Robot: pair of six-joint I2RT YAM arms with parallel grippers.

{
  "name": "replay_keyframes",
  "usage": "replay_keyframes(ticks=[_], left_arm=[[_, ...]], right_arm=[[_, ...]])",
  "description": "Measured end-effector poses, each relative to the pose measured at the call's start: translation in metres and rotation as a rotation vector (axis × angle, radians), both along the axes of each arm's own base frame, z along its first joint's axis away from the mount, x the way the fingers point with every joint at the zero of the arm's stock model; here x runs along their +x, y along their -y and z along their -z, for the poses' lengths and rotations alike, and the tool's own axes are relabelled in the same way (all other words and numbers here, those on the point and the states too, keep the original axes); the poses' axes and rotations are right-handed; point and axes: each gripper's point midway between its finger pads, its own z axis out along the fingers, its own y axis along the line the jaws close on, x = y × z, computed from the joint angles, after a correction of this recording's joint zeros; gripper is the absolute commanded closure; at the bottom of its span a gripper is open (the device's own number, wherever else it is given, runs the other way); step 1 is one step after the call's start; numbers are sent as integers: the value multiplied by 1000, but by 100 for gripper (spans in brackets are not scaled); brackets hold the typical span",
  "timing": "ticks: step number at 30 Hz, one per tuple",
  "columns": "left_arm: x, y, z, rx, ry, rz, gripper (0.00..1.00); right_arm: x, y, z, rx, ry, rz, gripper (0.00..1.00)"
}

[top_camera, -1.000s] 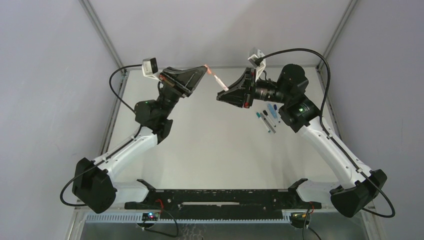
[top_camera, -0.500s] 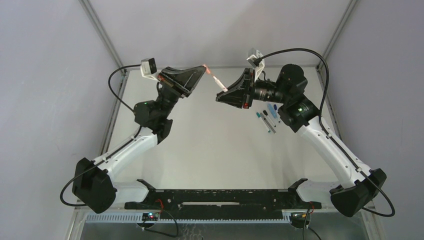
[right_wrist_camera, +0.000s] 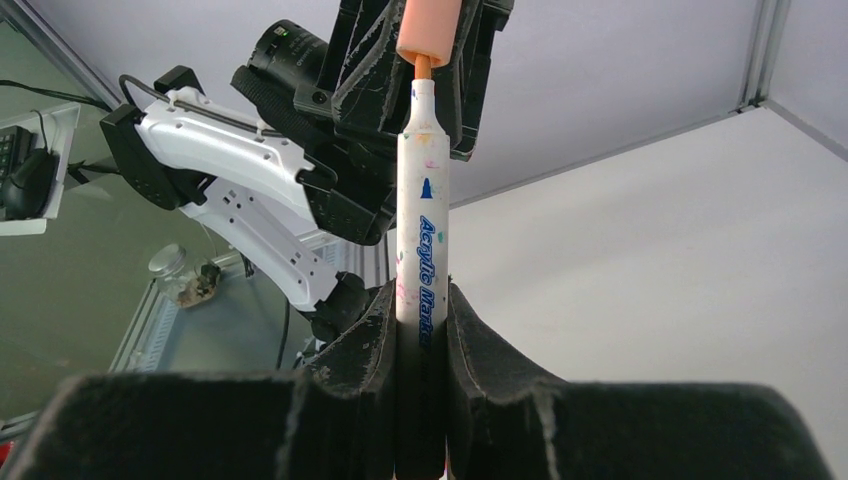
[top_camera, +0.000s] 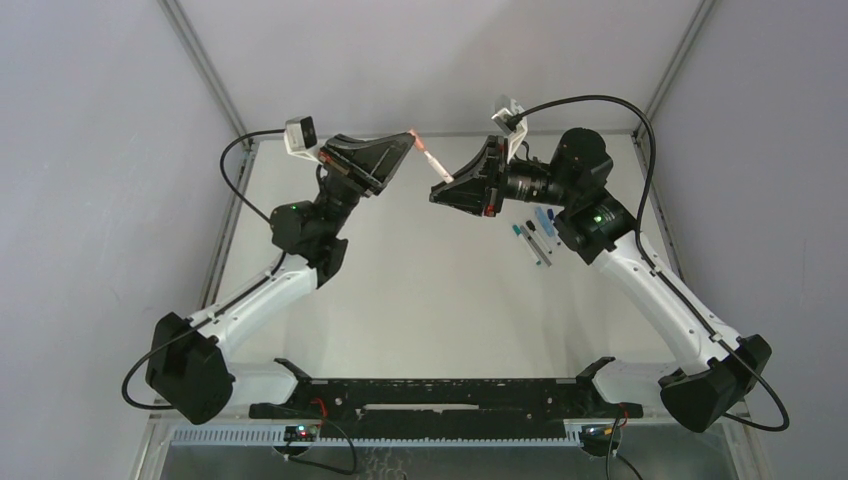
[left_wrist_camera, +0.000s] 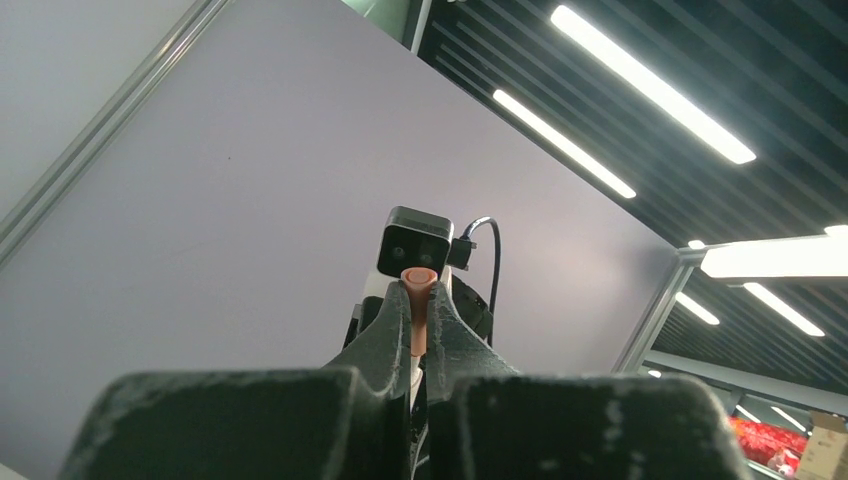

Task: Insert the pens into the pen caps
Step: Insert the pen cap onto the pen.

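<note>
Bright even light, glaring ceiling strips [left_wrist_camera: 648, 82] (left wrist), soft shadows

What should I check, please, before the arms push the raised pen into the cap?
1. Left claw shut on the salmon-pink cap: ok.
2. Right claw shut on the white pen: ok.
3. Cap's open end faces the pen: ok.
4. Orange tip at the cap's mouth: ok, it just meets it.
5. Pen and cap on one axis: cannot tell; the cap looks slightly off to one side in the right wrist view.
6. Pen seated in the cap: not ok, its white neck is fully exposed.
</note>
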Motion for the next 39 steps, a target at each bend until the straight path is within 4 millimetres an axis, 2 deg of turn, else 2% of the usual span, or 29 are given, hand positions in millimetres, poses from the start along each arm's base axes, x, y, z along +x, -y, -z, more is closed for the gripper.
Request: replay_keyframes(ticks=[24, 35, 39], left_arm=[[3, 7, 6, 10, -11, 7, 100], [19, 8, 19, 156, -41, -183, 100], [23, 10, 21, 197, -42, -223, 94]], right_arm=[[7, -6, -6, 36, -31, 8, 100], [30, -5, 7, -50, 16, 102, 100], [34, -5, 10, -65, 26, 118, 100]])
